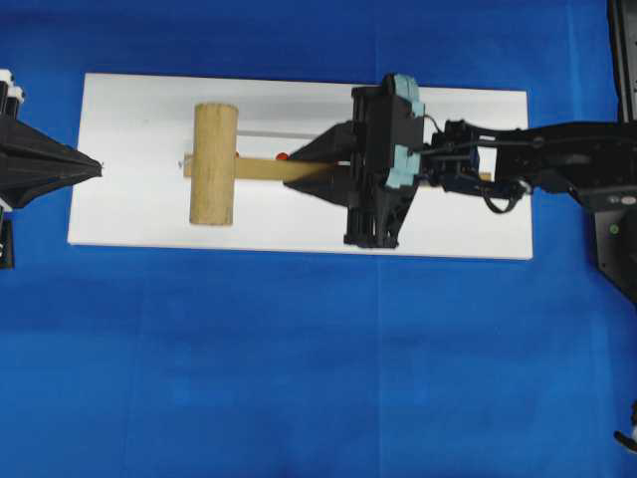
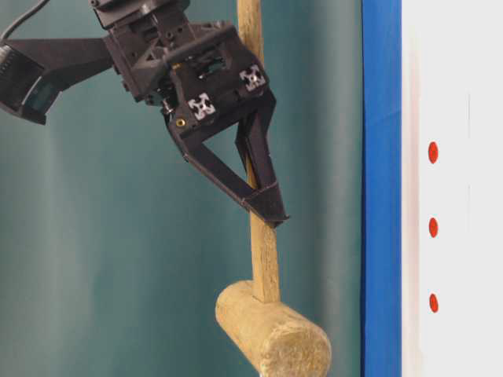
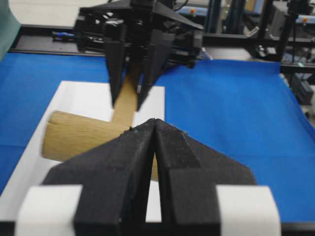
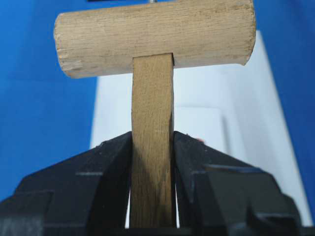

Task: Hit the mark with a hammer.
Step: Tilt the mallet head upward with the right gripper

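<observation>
Right hand [image 4: 152,196]: closed on the hammer [image 1: 214,164], jaws pinching the flat faces of the handle about midway along its length. The hammer is off the white board [image 1: 139,214], head hanging lower than the hand in the table-level view.

Handling, judged: solid wood, stiff, no give. The thick head likely carries most of the weight, so it may tend to swing or slip in a mid-handle pinch. The flat, squared handle faces suit the jaws; bare wood looks dry, not slippery.

Left hand [image 1: 95,167]: fully closed, empty, at the board's left end, apart from the hammer.

Count: one hammer, one board, two hands, three red marks [image 2: 433,227] in a row on the board, all on the blue-covered bench [image 1: 299,378]
</observation>
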Robot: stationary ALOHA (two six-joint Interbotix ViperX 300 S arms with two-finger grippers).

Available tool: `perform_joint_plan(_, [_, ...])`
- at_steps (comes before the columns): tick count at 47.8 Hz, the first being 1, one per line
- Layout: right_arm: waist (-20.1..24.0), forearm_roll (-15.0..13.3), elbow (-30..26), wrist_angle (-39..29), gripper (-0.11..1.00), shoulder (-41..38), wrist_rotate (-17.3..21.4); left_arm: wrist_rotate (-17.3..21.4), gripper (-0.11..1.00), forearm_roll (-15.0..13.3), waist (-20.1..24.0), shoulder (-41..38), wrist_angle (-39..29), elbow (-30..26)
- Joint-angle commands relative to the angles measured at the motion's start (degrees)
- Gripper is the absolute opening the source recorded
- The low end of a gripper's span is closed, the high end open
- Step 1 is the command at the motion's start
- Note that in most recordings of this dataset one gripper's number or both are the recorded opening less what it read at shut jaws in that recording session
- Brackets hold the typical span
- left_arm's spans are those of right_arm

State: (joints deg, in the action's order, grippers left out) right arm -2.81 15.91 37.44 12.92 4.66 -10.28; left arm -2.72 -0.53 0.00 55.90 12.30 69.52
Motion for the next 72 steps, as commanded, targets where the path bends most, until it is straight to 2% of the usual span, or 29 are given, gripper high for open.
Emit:
perform_joint_plan(1, [0.0,-0.9,-1.0,0.7,0.1,1.9,-2.3,-0.8,0.0,0.0,-0.2,-0.2,0.4,-0.8])
perform_joint_plan(8, [0.1,-1.7,-1.2,2.1,0.1,2.5,-9.2,-2.1,0.0,0.0,-0.2,-0.2,0.6,-0.8])
perform_joint_plan(27, [0.0,-1.4,-1.2,12.2,0.1,2.6,-40.7,-3.2,0.0,0.0,-0.2,-0.2,0.7,-0.8])
perform_joint_plan(36, [0.1,-1.2,-1.3,16.3,0.1,2.6,-49.7,-3.1,0.0,0.0,-0.1,-0.2,0.7,-0.8])
perform_joint_plan(46, [0.1,-1.2,-1.1,16.6,0.1,2.6,-60.8,-3.1,0.0,-0.1,-0.2,-0.3,0.7,-0.7])
perform_joint_plan(50, [0.2,-1.1,-1.1,16.8,0.1,2.6,-62.8,-3.1,0.0,0.0,-0.1,-0.2,0.7,-0.7])
perform_joint_plan(69, [0.2,-0.4,-1.1,18.4,0.1,2.6,-62.8,-3.2,0.01,-0.2,-0.2,-0.7,1.0,-0.8])
perform_joint_plan(72, [0.3,-0.4,-1.1,18.3,0.1,2.6,-62.8,-3.3,0.06,-0.5,-0.1,-0.6,1.6,-0.8])
